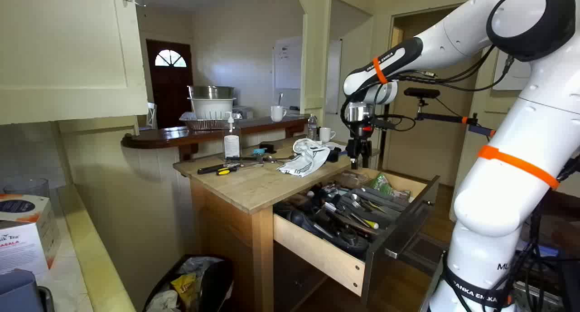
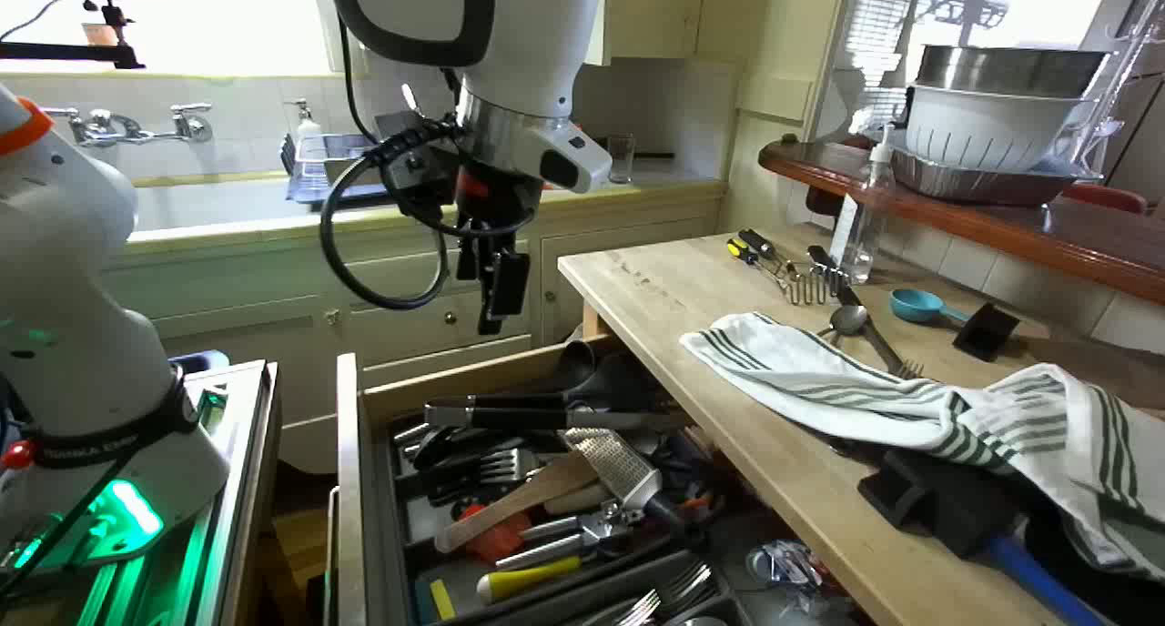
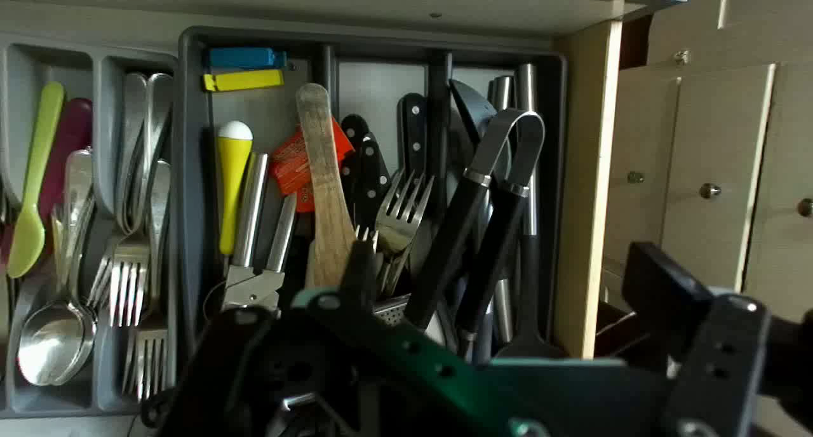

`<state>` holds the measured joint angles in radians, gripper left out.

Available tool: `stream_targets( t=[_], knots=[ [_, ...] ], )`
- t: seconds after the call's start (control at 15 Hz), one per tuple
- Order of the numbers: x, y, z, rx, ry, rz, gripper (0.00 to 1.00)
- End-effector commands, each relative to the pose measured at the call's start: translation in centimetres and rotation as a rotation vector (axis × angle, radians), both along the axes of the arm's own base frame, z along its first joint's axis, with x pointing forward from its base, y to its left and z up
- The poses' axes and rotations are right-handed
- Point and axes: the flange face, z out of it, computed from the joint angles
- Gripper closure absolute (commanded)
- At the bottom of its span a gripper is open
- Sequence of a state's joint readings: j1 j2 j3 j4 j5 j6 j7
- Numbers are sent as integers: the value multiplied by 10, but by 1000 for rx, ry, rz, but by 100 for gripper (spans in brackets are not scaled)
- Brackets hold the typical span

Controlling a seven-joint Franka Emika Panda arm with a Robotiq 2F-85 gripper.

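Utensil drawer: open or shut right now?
Open: both exterior views show the utensil drawer pulled out past the wooden countertop, and the wrist view looks down into its dark gray tray.

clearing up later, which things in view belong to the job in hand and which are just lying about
Likely the job: open end effector, pulled-out drawer beneath it, black-handled tongs, wooden utensil

Apparently just lying about: striped towel, blue scoop, pump bottle

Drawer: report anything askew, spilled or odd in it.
The wooden utensil and the black-handled tongs look askew: in the wrist view both lie slantwise on top of other things in the dark tray, not straight along it. No spill shows.
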<state>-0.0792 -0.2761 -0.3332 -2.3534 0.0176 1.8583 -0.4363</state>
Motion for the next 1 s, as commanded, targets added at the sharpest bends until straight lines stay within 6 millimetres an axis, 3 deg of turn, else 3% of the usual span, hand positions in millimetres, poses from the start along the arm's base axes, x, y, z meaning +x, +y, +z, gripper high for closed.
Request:
stream_targets(
  t=[0.0,0.33,0.47,0.73,0.93],
  knots=[
    [0,0,0,0,0,0,0],
    [0,0,0,0,1,0,0],
    [19,2,6,92,-78,-59,0],
    [78,7,19,226,-253,-207,0],
    [118,-5,14,244,-406,-344,0]
  ],
)
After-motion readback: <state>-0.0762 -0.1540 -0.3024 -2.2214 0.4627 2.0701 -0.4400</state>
